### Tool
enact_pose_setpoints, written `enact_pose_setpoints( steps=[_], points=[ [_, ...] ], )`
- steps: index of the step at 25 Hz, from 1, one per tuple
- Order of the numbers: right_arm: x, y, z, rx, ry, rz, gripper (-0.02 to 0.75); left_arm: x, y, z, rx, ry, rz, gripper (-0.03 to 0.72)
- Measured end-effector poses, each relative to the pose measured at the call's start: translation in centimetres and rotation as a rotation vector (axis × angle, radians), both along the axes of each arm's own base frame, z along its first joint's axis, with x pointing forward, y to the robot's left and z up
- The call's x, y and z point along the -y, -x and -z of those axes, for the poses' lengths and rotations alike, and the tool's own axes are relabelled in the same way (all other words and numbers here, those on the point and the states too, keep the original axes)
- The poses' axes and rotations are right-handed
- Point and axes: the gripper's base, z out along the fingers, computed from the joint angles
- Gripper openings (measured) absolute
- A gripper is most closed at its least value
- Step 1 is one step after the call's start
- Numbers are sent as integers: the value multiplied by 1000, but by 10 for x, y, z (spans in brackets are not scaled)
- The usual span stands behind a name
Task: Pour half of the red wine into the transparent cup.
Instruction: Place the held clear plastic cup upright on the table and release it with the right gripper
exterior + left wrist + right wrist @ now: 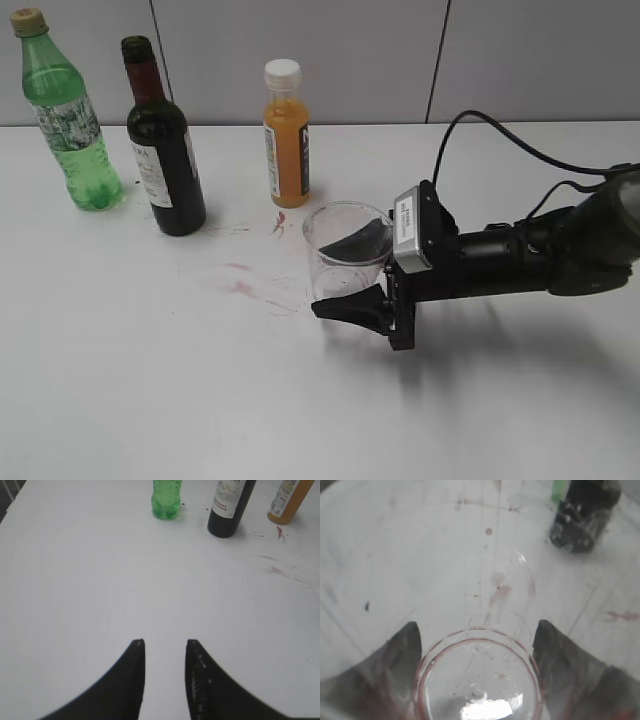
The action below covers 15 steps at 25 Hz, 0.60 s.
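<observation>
The red wine is in a tall dark-green bottle (165,170) with a white label, standing open at the back left; its base also shows in the left wrist view (227,510). The transparent cup (330,275) stands upright on the white table near the middle. My right gripper (325,278) reaches in from the right, one finger on each side of the cup. In the right wrist view the cup (477,680) fills the frame and the right gripper's (476,630) fingers press against its reddish base ring. My left gripper (164,642) is open and empty over bare table, far from the bottles.
A light green soda bottle (70,120) stands left of the wine bottle and a small orange juice bottle (286,140) to its right, just behind the cup. Red wine stains (240,280) mark the table between the wine bottle and the cup.
</observation>
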Motion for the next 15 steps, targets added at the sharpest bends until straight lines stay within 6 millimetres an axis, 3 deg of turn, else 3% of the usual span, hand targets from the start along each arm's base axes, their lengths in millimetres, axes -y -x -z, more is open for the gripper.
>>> enact_pose_setpoints(
  steps=[8,15],
  points=[
    [-36,-24,11,-19,-24,-91,514,0,0,0,0,0,0,209],
    [-55,-33,21,0,-31,-141,515,0,0,0,0,0,0,209]
  ],
)
